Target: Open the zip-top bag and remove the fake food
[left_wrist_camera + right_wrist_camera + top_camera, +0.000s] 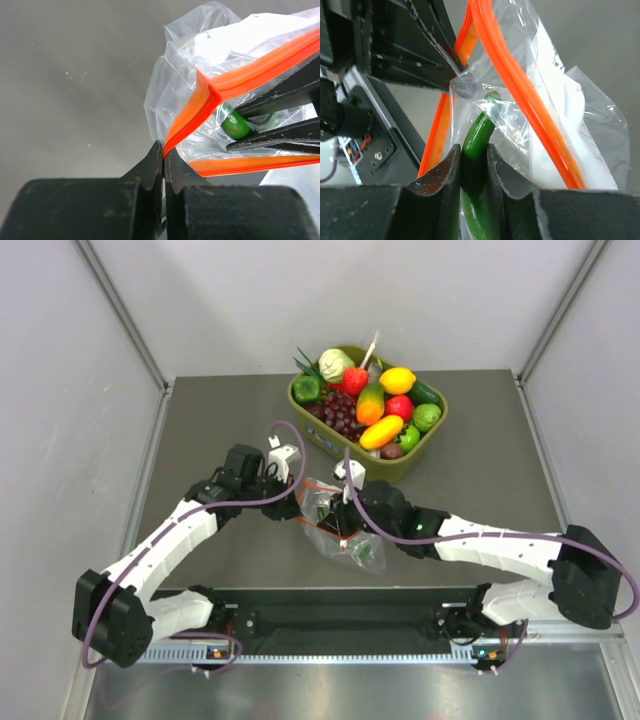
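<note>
At centre, left fingers (145, 170) pinch zip-top bag (175, 85); right fingers (440, 175) clamp its green piece (476, 145).

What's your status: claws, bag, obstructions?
Left claw shut on zip-top bag at its orange strip, mouth open. Right claw shut on green piece at the mouth. Tub behind, apart; nothing blocking.

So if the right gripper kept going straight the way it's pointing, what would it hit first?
Most likely the clear film of the zip-top bag, just ahead of the green piece that the right gripper holds, and right behind it the left gripper pinching the bag. Depth is unclear.
</note>
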Available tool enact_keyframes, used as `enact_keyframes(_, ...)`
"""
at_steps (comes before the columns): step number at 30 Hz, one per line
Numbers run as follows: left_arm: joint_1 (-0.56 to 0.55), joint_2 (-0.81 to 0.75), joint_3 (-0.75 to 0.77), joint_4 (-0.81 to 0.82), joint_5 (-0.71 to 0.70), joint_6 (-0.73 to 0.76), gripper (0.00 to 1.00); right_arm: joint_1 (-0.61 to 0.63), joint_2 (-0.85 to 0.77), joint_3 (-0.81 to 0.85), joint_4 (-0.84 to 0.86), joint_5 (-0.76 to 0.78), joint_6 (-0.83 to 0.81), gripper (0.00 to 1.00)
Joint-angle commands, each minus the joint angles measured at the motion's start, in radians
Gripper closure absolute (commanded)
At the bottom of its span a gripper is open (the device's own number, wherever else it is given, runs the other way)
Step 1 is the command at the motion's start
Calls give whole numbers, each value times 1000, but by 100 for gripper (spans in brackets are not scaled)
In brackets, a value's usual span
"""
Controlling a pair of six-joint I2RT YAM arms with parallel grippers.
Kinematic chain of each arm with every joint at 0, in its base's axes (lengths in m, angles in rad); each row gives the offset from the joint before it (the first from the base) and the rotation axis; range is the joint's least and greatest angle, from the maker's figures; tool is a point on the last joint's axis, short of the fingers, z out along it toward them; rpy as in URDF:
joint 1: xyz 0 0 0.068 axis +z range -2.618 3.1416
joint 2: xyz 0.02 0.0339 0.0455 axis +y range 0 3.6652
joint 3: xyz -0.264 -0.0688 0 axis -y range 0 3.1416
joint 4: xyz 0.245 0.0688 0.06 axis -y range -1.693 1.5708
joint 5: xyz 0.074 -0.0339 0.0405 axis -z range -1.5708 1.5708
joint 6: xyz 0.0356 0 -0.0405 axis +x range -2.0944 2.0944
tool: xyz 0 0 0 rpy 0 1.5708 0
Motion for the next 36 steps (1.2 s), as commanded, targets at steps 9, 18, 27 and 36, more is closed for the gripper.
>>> enact_keyframes(9, 11, -36, 20, 26, -78, 24, 100, -7, 135, 146, -88, -204, -73, 100)
enact_keyframes(18, 14, -32, 20, 22, -100, 24, 100, -4, 146, 158, -132, -213, -104, 100)
enact_keyframes(27, 15, -10, 23, 13, -106, 24, 100, -4, -47, 74, -50, -31, -80, 100)
enact_keyframes(36, 17, -7, 23, 20, -67, 29, 100, -7, -129, -36, 266, -38, -23, 100)
